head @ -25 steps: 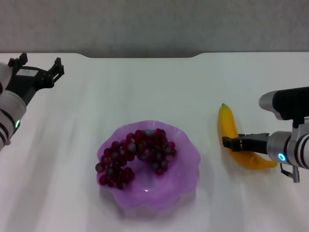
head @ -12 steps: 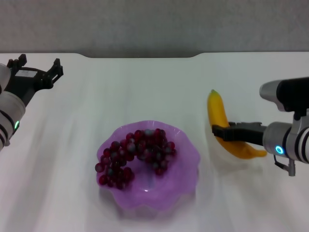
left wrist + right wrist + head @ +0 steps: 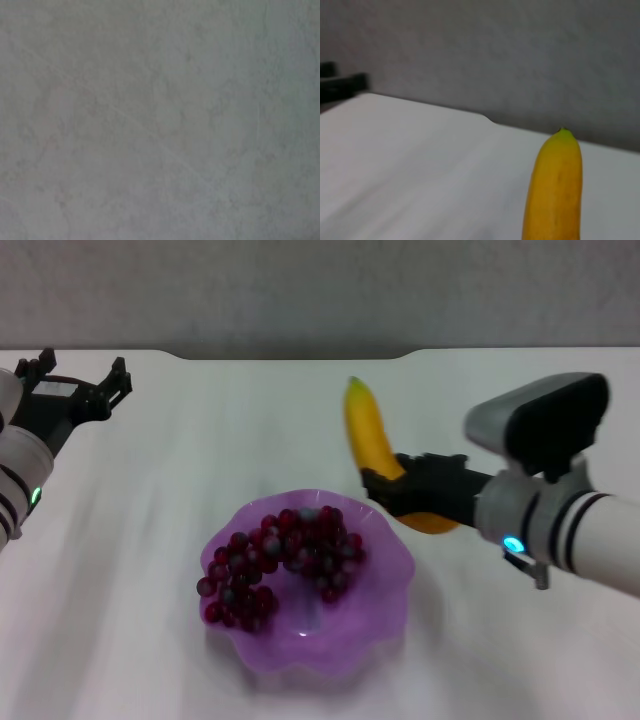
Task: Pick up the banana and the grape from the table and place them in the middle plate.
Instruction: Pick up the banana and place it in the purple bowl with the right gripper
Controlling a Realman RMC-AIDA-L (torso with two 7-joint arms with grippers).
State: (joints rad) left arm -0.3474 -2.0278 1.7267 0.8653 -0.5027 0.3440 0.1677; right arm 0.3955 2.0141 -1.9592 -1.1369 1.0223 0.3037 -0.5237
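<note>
Right gripper (image 3: 385, 490): closed around the banana's lower part, holding it clear of the table's surface, to the right of centre and a little toward the far edge.
Table (image 3: 500, 660): white top with a dark notched far edge; the plate sits at mid-width, close to the near edge.
Middle plate (image 3: 385, 605): purple, wavy-rimmed; it lies down and to the left of the right gripper, toward the near edge, with its far-right rim almost under the held fruit.
Left gripper (image 3: 75, 390): fingers spread wide with nothing between them, parked by the far-left corner, well apart from the plate.
Banana (image 3: 368, 435): long axis runs roughly from the near edge toward the far edge, dark tip pointing away from the robot and slightly left; the right wrist view shows that tip (image 3: 555, 185) rising toward the far edge.
Grape (image 3: 280, 560): bunch already inside the plate, filling its left and middle; the right side of the bowl looks bare.
Key relation: the right arm is much the nearer; judged from here, the bare spot lies a short way nearward and left of the gripper, and the banana's length, close to the plate's width, may want turning so it clears the grapes.
</note>
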